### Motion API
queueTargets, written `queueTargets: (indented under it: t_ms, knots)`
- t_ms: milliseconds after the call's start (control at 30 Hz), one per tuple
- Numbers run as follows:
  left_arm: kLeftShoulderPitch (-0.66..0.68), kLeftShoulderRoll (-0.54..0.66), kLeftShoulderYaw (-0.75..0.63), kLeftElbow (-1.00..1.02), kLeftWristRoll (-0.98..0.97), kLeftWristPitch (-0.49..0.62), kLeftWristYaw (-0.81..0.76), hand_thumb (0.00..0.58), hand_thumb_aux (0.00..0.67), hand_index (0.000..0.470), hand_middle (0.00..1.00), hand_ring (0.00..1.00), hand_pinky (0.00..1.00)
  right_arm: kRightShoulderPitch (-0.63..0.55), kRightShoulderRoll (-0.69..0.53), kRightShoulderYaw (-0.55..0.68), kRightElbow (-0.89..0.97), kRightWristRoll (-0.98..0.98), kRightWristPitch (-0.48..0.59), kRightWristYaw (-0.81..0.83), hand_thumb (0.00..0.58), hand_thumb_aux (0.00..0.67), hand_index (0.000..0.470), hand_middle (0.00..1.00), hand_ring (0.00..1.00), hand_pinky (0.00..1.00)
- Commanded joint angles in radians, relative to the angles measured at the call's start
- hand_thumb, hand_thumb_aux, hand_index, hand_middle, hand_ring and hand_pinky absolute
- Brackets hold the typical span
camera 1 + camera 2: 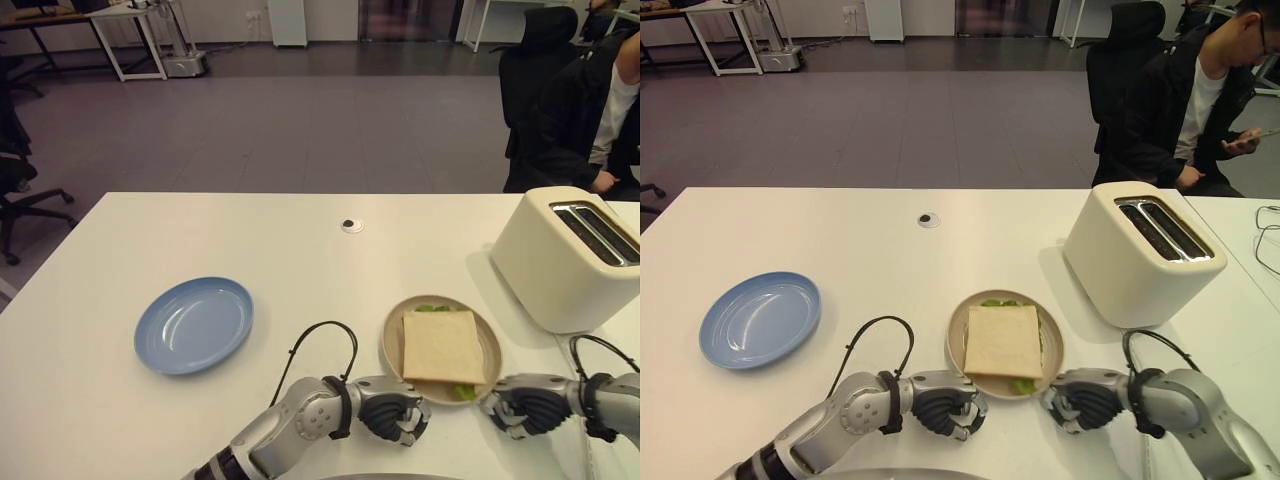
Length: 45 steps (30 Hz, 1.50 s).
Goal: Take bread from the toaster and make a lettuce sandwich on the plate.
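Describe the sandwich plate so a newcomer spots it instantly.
On the white table, find the cream toaster at the right. Just left of it, nearer the robot, sits a beige plate. Unlike the blue plate further left, it carries bread over lettuce.

Probably an office or lab: black swivel chairs [535, 65], white-legged desks [110, 13] across a bare grey floor [300, 130].
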State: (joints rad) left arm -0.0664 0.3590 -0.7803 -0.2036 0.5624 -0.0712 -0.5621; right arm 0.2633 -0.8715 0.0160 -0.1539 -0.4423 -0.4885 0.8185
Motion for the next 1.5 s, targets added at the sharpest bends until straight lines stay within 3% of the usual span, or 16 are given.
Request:
queueTargets:
  t_ms: [33,200,367,500,600,633,667,700,733,767,800,833,933,1067,1200,1500]
  knots:
    - [-0.004,0.0,-0.006,0.165,0.099,0.035,0.067,0.58,0.67,0.47,1.0,1.0,1.0,-0.11,0.113,0.12,0.144,-0.207,0.017,-0.205,0.58,0.67,0.47,1.0,1.0,1.0]
    - [-0.074,-0.046,0.068,0.299,0.154,0.063,0.229,0.58,0.67,0.47,1.0,1.0,1.0,-0.28,0.283,0.179,0.294,-0.321,0.098,-0.537,0.58,0.67,0.47,1.0,1.0,1.0]
    - [-0.254,-0.14,0.142,0.636,0.177,0.051,0.485,0.58,0.67,0.47,1.0,1.0,1.0,-0.446,0.405,0.235,0.414,-0.366,0.154,-0.745,0.58,0.67,0.47,1.0,1.0,1.0]
    - [-0.376,-0.2,0.173,0.835,0.161,0.018,0.638,0.58,0.67,0.47,1.0,1.0,1.0,-0.46,0.442,0.242,0.422,-0.33,0.165,-0.796,0.58,0.67,0.47,1.0,1.0,1.0]
    - [-0.375,-0.201,0.193,0.819,0.143,-0.02,0.694,0.58,0.67,0.47,1.0,1.0,1.0,-0.44,0.474,0.213,0.386,-0.262,0.159,-0.832,0.58,0.67,0.47,1.0,1.0,1.0]
    - [-0.349,-0.195,0.211,0.764,0.119,-0.04,0.695,0.57,0.583,0.409,1.0,1.0,1.0,-0.426,0.489,0.197,0.362,-0.222,0.156,-0.844,0.58,0.67,0.47,1.0,1.0,1.0]
    - [-0.303,-0.189,0.244,0.672,0.069,-0.069,0.687,0.441,0.342,0.24,0.92,0.92,0.92,-0.403,0.512,0.172,0.331,-0.161,0.147,-0.854,0.41,0.307,0.216,0.39,0.39,0.39]
    - [-0.257,-0.187,0.277,0.586,0.012,-0.092,0.666,0.175,0.11,0.077,0.76,0.76,0.76,-0.381,0.533,0.149,0.302,-0.101,0.146,-0.858,0.0,0.0,0.0,0.04,0.04,0.04]
    - [-0.207,-0.185,0.311,0.501,-0.052,-0.113,0.643,0.116,0.071,0.05,0.57,0.57,0.57,-0.356,0.553,0.128,0.272,-0.043,0.141,-0.861,0.0,0.0,0.0,0.0,0.0,0.0]
    - [-0.149,-0.183,0.348,0.414,-0.132,-0.137,0.62,0.0,0.0,0.0,0.16,0.16,0.16,-0.326,0.577,0.107,0.242,0.028,0.135,-0.858,0.0,0.0,0.0,0.0,0.0,0.0]
    - [-0.092,-0.181,0.381,0.334,-0.205,-0.156,0.598,0.0,0.0,0.0,0.04,0.04,0.04,-0.296,0.602,0.086,0.213,0.106,0.136,-0.849,0.0,0.0,0.0,0.0,0.0,0.0]
    - [-0.027,-0.179,0.418,0.25,-0.292,-0.168,0.572,0.0,0.0,0.0,0.0,0.0,0.0,-0.263,0.629,0.066,0.177,0.192,0.141,-0.834,0.0,0.0,0.0,0.0,0.0,0.0]
    - [0.147,-0.177,0.545,0.064,-0.51,-0.211,0.539,0.0,0.0,0.0,0.0,0.0,0.0,-0.165,0.69,0.026,0.075,0.461,0.176,-0.753,0.0,0.0,0.0,0.0,0.0,0.0]
    - [0.269,-0.168,0.694,-0.032,-0.669,-0.239,0.51,0.0,0.0,0.0,0.0,0.0,0.0,-0.038,0.706,-0.028,-0.003,0.579,0.177,-0.72,0.0,0.0,0.0,0.0,0.0,0.0]
    - [0.312,-0.18,0.776,-0.039,-0.746,-0.228,0.487,0.0,0.0,0.0,0.0,0.0,0.0,0.038,0.724,-0.061,-0.028,0.599,0.153,-0.716,0.0,0.0,0.0,0.0,0.0,0.0]
    - [0.323,-0.202,0.776,-0.065,-0.736,-0.21,0.437,0.0,0.0,0.0,0.0,0.0,0.0,0.03,0.739,-0.077,-0.046,0.605,0.159,-0.685,0.0,0.0,0.0,0.0,0.0,0.0]
